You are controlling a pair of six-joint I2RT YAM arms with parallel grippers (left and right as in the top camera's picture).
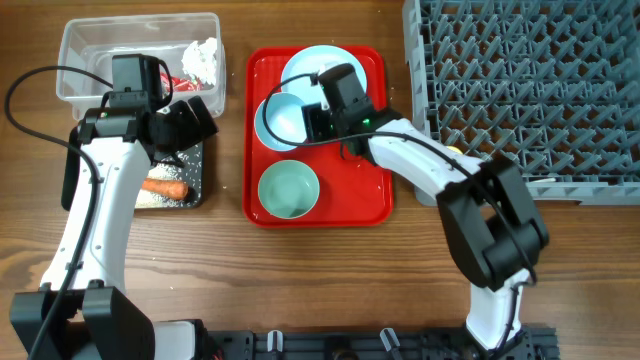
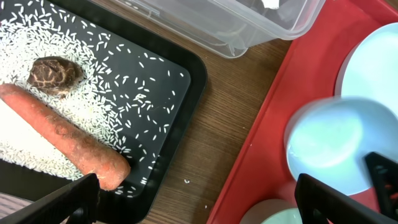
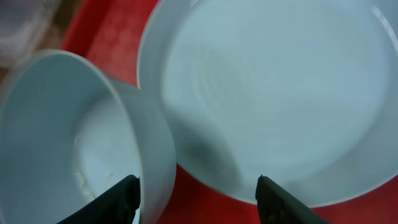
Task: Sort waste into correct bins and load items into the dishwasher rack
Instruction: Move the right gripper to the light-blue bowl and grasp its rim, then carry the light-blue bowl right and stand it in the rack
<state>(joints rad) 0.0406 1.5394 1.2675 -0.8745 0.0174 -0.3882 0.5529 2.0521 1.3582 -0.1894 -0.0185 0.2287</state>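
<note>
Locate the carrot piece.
Overhead, the carrot piece lies in the black tray at the left, on rice grains, just below the clear tub.

Tub (image 1: 140, 55) upper left of overhead frame; tissue (image 1: 203, 57) in its right end. Shallow tray (image 1: 196, 180) just below tub, on bench (image 1: 330, 290); carrot (image 1: 166, 186) and rice (image 1: 150, 199) in it. Left wrist view: lump (image 2: 55, 73) just above carrot, amid rice. Serving tray (image 1: 350, 200) at centre, right of both. On it: plate (image 1: 345, 58) at top, bowl (image 1: 283, 120) overlapping plate's lower left edge, second bowl (image 1: 288, 190) below that. Rack (image 1: 520, 90) fills upper right.
</note>
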